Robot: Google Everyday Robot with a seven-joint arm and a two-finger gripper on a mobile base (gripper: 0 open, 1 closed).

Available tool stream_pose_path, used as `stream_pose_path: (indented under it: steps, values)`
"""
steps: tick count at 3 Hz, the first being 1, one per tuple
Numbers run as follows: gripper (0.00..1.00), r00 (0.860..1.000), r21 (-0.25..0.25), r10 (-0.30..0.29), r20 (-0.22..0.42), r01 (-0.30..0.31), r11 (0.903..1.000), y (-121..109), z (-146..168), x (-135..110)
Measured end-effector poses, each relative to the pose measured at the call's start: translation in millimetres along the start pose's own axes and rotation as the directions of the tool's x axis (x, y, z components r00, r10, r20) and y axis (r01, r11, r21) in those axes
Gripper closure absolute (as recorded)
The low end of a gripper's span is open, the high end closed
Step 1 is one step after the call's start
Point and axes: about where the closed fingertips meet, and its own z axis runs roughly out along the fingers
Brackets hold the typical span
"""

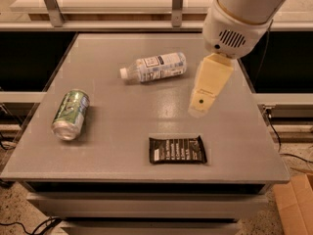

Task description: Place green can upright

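Observation:
The green can (71, 114) lies on its side near the left edge of the grey table (122, 131), its silver end facing the front. My gripper (200, 106) hangs from the white arm over the right-middle of the table, well to the right of the can and not touching it. It holds nothing that I can see.
A clear plastic bottle with a white label (154, 66) lies on its side at the back middle. A black snack packet (177, 150) lies flat near the front, just below the gripper. A cardboard box (294, 204) stands on the floor at the lower right.

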Motion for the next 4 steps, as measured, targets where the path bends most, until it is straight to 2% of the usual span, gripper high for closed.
stream_pose_path:
  steps: [1, 2, 3, 4]
  values:
    - [0.00, 1.000, -0.015, 0.006, -0.003, -0.006, 0.9999, 8.0, 6.0, -29.8]
    - [0.00, 1.000, -0.046, 0.020, -0.002, -0.020, 0.9987, 21.8, 17.5, -76.7]
    - [0.00, 0.997, -0.070, 0.081, -0.005, -0.081, 0.9943, 32.9, 37.5, -114.5]
    - [0.00, 0.986, -0.099, 0.167, -0.019, -0.168, 0.9809, 44.4, 65.4, -151.0]
